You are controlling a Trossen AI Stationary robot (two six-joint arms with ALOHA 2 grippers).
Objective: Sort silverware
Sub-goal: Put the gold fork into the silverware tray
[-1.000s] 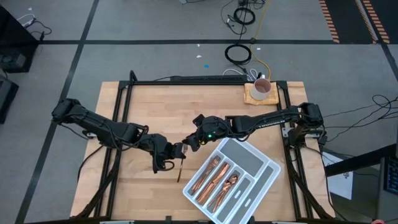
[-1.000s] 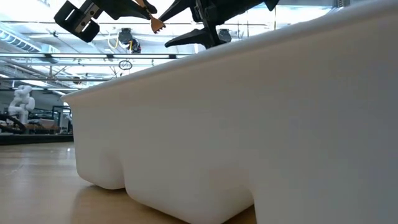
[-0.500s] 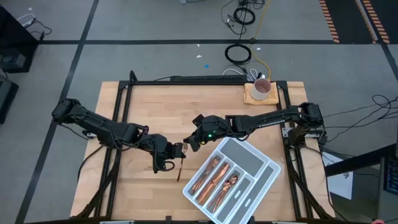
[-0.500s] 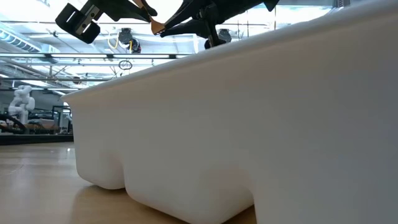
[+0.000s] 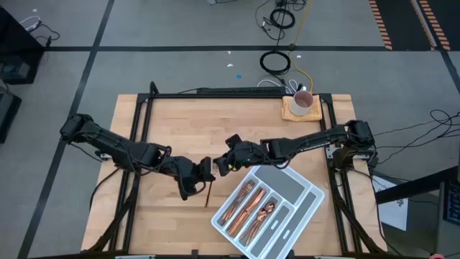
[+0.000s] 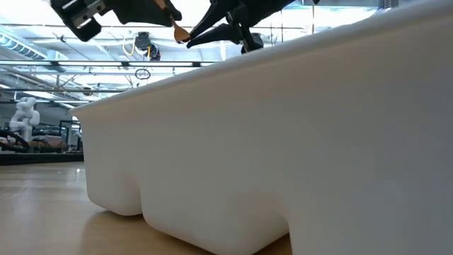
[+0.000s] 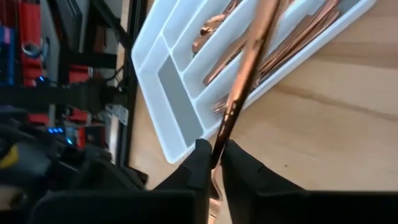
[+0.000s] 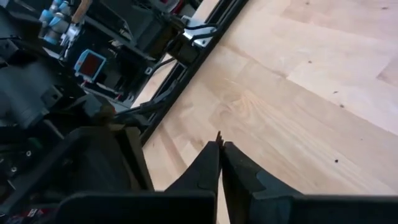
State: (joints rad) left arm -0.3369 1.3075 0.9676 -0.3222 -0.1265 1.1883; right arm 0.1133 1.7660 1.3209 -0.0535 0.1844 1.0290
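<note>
A copper fork hangs in the air over the wooden table, left of the white divided tray. My left gripper and my right gripper meet at its upper end, and both are shut on it. The handle slants down toward the near edge. The low view shows the fork's head between the two grippers, above the tray's wall. Several more copper pieces of silverware lie in the tray's long compartments. My left gripper pinches the fork's shaft between its two fingers, near the head end. The handle runs on well beyond the fingertips, clear of the table. My right gripper comes from the table's right. Its fingertips are shut on the fork's head. In the right wrist view only a small tip sticks out past the shut fingers.
A white mug stands on a wooden coaster at the far right corner. Black frame rails run along the table's edges. Bare wood lies left of and beyond the grippers.
My right gripper has shut on the fork's head, which stood between its open fingers a second ago. My left gripper has rolled about its own axis without changing place. The fork stays in the air at the same spot.
</note>
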